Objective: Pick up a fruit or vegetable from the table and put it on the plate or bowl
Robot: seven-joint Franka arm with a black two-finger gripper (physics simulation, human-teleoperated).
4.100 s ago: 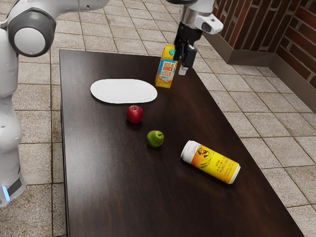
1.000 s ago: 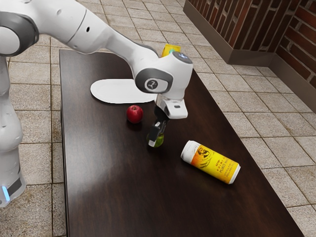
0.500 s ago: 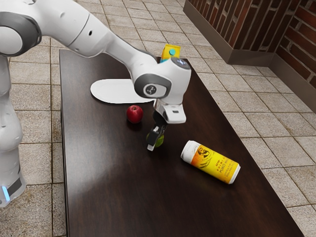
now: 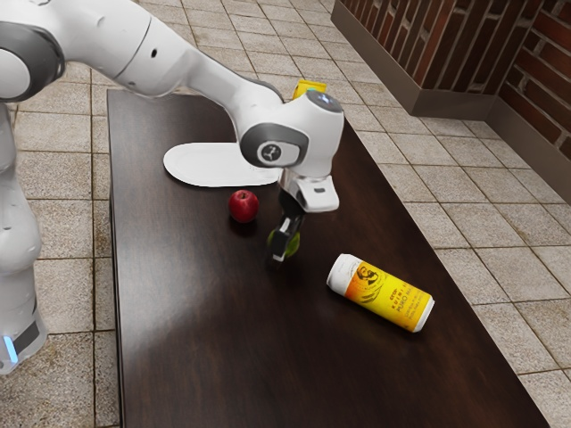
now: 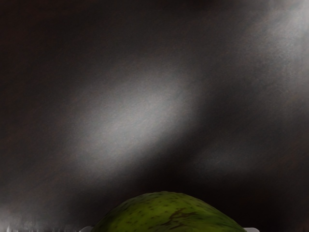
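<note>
Your gripper (image 4: pixel 284 242) is pinched on the green pear (image 4: pixel 277 236), low over the table (image 4: pixel 178 339) near the red apple (image 4: pixel 243 205). Grasp looks done; carry to the plate (image 4: pixel 201 165) and release left.

Looking like a simulated home or cafe room: a dark wooden table (image 4: pixel 205 348) is sitting on a beige tiled floor (image 4: pixel 464 214), with a red brick wall (image 4: pixel 500 45) running past at 1 o'clock

light: bright, even | glare: pale sheen across dark worktop (image 4: pixel 223 357) | shadows: soft, faint beneath red apple (image 4: pixel 243 205) and claw (image 4: pixel 283 245)
</note>
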